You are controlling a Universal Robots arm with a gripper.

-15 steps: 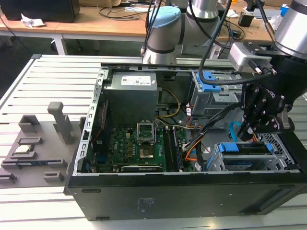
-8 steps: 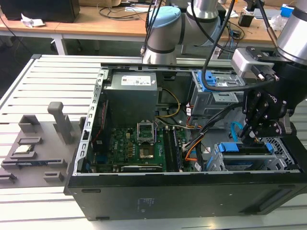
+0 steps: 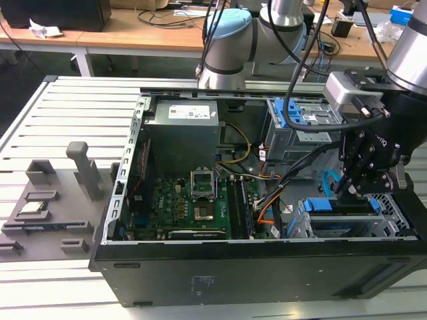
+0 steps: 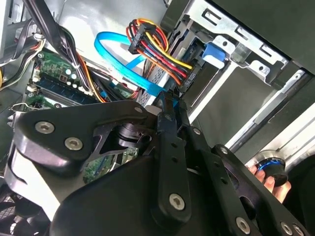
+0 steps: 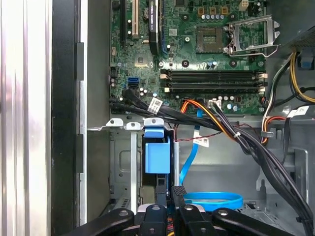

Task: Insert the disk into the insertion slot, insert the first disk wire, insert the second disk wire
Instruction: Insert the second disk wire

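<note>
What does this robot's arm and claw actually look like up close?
The arm is made of silver-grey tubes with pale blue caps at the joints, and black cables run along it. The claw is black, built of flat linked bars pinned with round silver bolts, below a light grey block at the wrist.

At the exterior view's right, the black gripper [image 3: 351, 187] hangs over the silver perforated insertion slot [image 3: 393, 212], beside the disk's [image 3: 319, 206] bright blue carrier. Centre frame, the motherboard [image 3: 190, 203] is green, and a grey power supply [image 3: 183, 137] carries a white label. In the second wrist view, upper middle, a light blue flat cable [image 4: 125, 61] loops beside a red, yellow, orange and black wire bundle [image 4: 160, 49]; what is probably a fingertip [image 4: 269, 184] shows lower right.
</note>
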